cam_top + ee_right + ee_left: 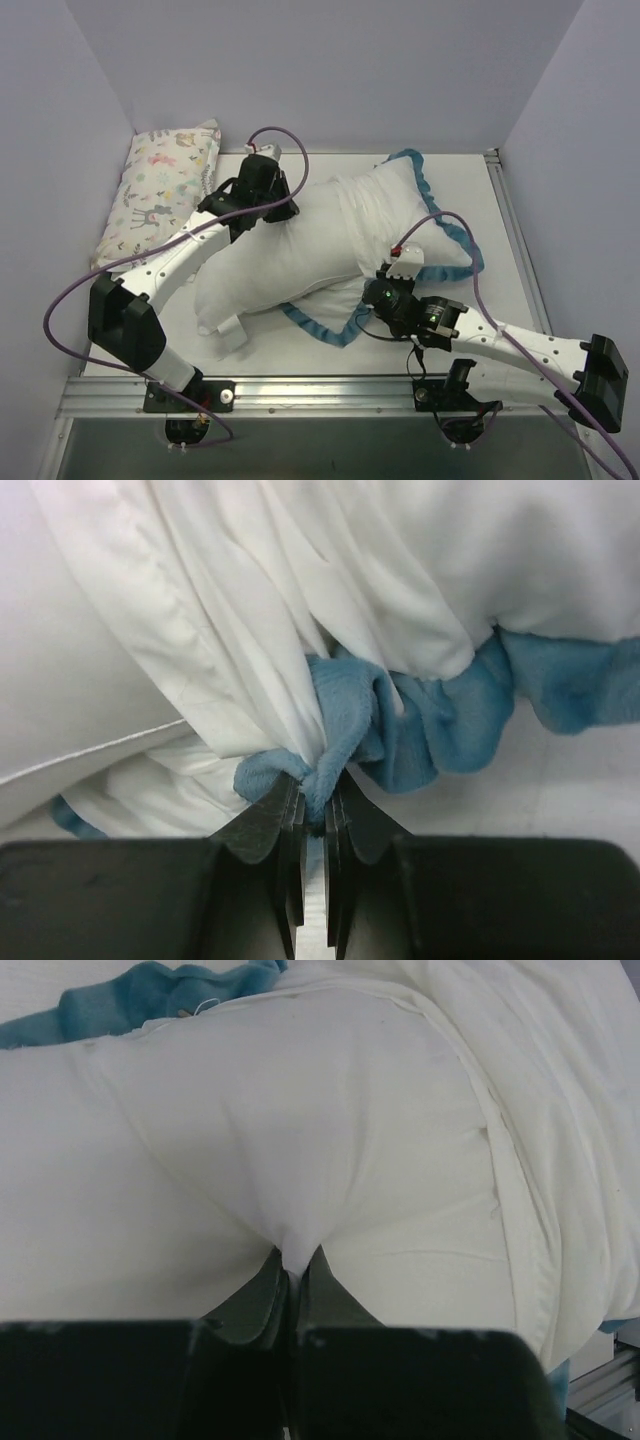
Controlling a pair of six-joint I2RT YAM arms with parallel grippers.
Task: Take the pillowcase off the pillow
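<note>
Now we are mid-peel: the right gripper (318, 790), jaws pinched on the teal ruffle of the pillowcase (455, 235), which is bunched over the right end of the pillow (270, 260) on the worktop (300, 355). The left gripper (297, 1260), jaws clamped, holds pillow cloth. Next, we judge, open the left gripper.

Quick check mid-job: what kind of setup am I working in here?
Probably a lab robot cell, not a bedroom: plain lavender partition walls box in a white table, with an aluminium rail along its near edge.
</note>
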